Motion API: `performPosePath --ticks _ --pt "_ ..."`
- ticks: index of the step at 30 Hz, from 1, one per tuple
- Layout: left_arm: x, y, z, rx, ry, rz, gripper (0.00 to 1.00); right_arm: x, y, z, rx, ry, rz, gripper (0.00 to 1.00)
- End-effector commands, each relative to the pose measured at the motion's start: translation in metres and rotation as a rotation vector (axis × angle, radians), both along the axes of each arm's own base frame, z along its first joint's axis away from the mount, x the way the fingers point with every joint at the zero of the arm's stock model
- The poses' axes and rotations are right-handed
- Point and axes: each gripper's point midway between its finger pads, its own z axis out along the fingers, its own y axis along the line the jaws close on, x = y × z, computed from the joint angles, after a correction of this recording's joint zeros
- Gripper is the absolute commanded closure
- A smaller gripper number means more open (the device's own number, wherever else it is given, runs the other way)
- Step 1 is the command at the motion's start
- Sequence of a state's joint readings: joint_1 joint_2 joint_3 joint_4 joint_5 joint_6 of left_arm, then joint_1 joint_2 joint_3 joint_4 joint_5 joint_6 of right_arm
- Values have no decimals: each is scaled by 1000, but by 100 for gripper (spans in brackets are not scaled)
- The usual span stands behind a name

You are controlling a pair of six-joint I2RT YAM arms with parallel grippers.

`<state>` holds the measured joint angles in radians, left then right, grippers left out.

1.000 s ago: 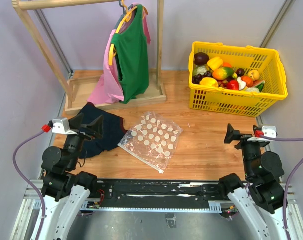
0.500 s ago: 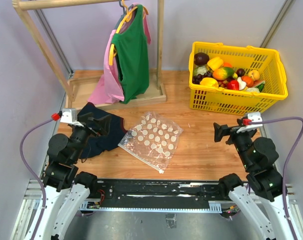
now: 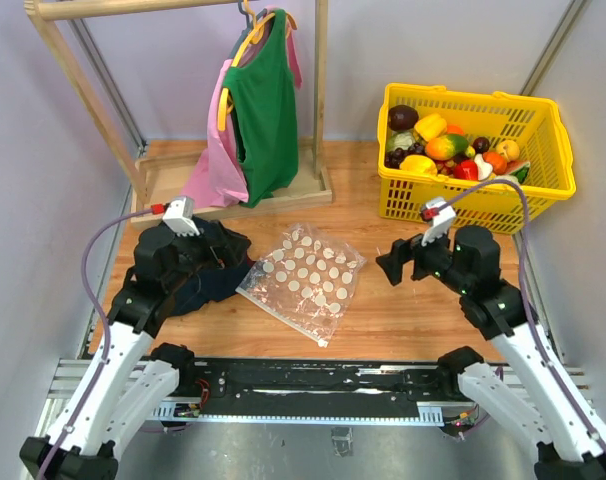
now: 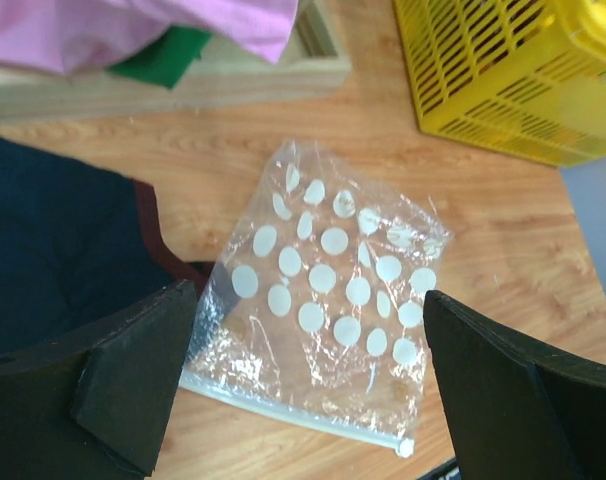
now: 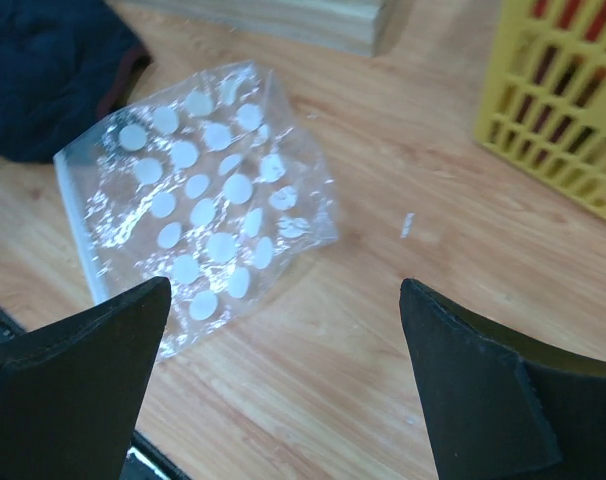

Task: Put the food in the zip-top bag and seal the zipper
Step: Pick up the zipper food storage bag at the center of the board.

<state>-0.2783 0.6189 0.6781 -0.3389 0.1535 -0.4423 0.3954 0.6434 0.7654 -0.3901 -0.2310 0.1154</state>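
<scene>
The zip-top bag (image 3: pixel 303 278) lies flat and empty on the wooden table, clear with white dots. Its zipper (image 3: pixel 280 317) runs along the near-left edge and shows as a pale strip in the left wrist view (image 4: pixel 293 415). The food (image 3: pixel 453 145) is piled in the yellow basket (image 3: pixel 463 208) at the back right. My left gripper (image 3: pixel 221 252) is open and empty above the navy cloth, just left of the bag (image 4: pixel 333 290). My right gripper (image 3: pixel 391 265) is open and empty just right of the bag (image 5: pixel 198 205).
A dark navy cloth (image 3: pixel 205 268) lies left of the bag, touching its corner. A wooden clothes rack (image 3: pixel 313 190) with green and pink garments (image 3: pixel 258 100) stands at the back left. The basket's wall (image 5: pixel 563 110) is just beyond my right gripper.
Both arms have come down from their folded pose near the table's front edge and reached forward and inward. Both open grippers now hang near the bag.
</scene>
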Motion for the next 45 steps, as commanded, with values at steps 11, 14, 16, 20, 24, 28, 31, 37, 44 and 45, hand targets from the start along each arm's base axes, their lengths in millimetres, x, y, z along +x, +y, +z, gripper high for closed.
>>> performPosePath --ticks 11,14,16,20,24,28,31,37,44,45 --pt "-2 -31 -76 -70 258 -102 1 -14 111 -68 -210 156 357 1" --pt "-2 -33 -85 -73 282 -99 1 -16 127 -89 -299 182 394 1" --pt "-2 -37 -90 -82 290 -108 1 -15 134 -102 -340 225 406 2" --pt "-4 -44 -106 -91 326 -119 1 -9 143 -119 -409 291 414 1" --pt "-4 -51 -119 -83 358 -133 2 -7 156 -136 -465 341 431 1" --pt "-4 -53 -128 -68 383 -133 3 -1 162 -156 -544 379 409 6" --pt "-4 -54 -132 -65 387 -128 3 1 165 -168 -578 398 406 10" --pt "-3 -50 -134 -66 393 -96 3 3 168 -187 -635 417 396 17" --pt "-6 -47 -137 -88 425 -63 4 7 167 -205 -669 442 367 27" --pt "-7 -47 -137 -92 426 -58 4 8 166 -206 -673 444 359 28"
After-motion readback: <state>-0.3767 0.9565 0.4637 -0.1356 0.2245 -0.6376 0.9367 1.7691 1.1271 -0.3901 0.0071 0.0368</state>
